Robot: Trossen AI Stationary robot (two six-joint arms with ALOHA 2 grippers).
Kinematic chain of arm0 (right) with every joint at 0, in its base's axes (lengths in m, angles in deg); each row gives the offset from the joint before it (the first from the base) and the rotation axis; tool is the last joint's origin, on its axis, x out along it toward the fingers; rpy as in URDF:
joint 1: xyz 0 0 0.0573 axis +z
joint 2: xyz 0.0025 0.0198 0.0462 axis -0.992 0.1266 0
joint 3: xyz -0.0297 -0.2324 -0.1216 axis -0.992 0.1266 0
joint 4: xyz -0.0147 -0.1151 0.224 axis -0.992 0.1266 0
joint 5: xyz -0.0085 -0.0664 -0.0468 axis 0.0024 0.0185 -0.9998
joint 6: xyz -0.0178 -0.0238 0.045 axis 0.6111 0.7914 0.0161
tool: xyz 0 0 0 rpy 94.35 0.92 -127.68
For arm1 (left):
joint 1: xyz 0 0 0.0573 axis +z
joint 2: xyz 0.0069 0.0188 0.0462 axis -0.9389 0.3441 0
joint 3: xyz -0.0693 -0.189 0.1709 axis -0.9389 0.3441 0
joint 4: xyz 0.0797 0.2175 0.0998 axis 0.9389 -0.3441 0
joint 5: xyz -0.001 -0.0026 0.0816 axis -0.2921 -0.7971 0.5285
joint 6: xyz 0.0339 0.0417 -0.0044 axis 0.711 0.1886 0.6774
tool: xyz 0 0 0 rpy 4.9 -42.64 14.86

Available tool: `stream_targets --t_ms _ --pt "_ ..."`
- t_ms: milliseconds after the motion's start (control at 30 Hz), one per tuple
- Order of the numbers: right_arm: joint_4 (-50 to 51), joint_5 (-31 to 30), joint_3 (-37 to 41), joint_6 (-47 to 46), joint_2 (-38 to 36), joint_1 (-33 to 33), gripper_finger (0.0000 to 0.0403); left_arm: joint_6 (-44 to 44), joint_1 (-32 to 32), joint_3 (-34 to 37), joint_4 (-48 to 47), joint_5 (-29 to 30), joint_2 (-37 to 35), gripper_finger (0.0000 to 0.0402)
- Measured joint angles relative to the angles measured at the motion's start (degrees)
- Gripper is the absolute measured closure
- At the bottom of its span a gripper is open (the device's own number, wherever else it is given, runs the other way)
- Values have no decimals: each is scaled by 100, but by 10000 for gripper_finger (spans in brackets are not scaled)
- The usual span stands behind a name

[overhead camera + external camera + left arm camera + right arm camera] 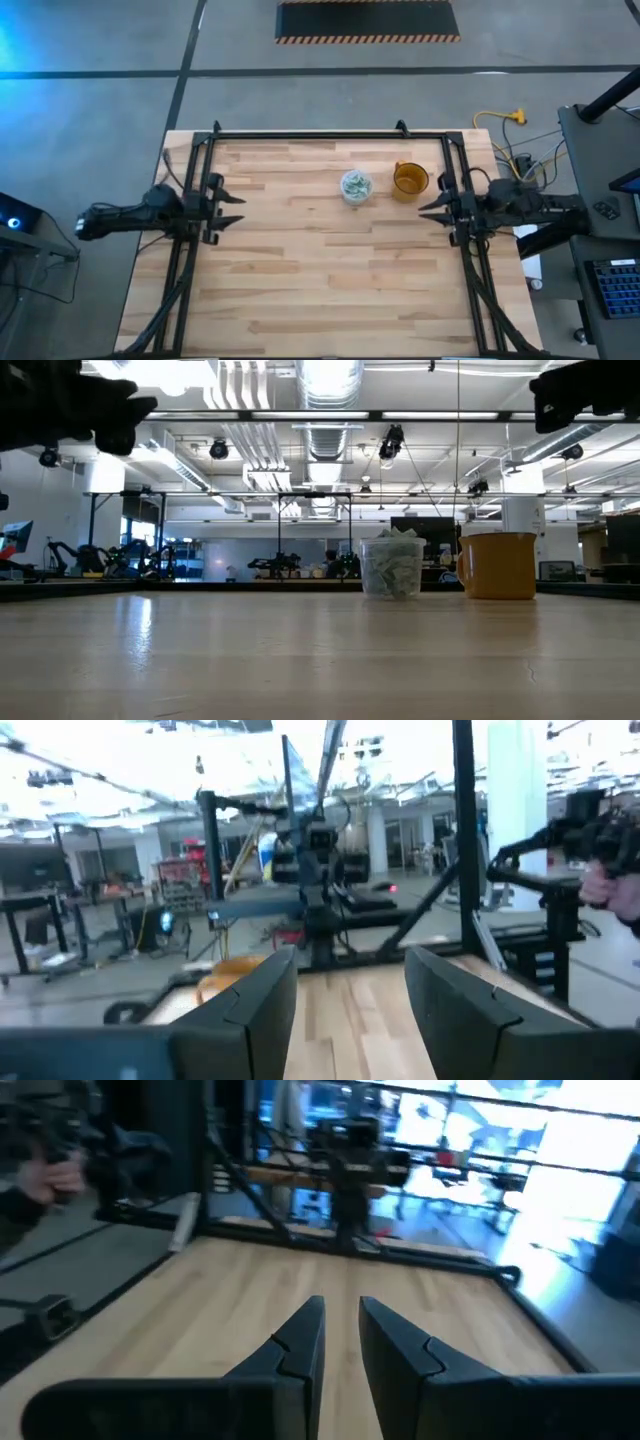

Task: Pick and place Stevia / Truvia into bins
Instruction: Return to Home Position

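We find the clear plastic cup (355, 186) standing upright on the wooden desk (320, 290), towards the far edge and a little right of centre in the high view. The Stevia packets (392, 565), pale green and white, lie heaped inside it, and in the low view the heap reaches about to the rim. An orange cup (410, 180) stands upright just beside the clear cup on the right arm's side, with a strip of bare wood between the two. The left gripper (238, 208) hangs at the desk's left side, raised clear of the surface and pointing in towards the middle. Its jaws stand partly open, with nothing between them, as the left wrist view confirms. The right gripper (425, 210) hangs at the right side, likewise raised and facing the left arm, near the orange cup but not touching it. Its jaws are parted by a narrow gap only and grasp nothing. A black frame (330, 133) runs along the far edge and down both sides of the desk, and a yellow cable (500, 118) lies on the floor beyond the far right corner
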Motion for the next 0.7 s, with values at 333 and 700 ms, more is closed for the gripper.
stream_targets --t_ms 333,700 --pt "-1230 259 978 -275 -80 0 346 -146 -4 390 889 12 712 230" --pt "-2287 604 1836 -221 -88 2 346 5 0 438 707 5 686 230"
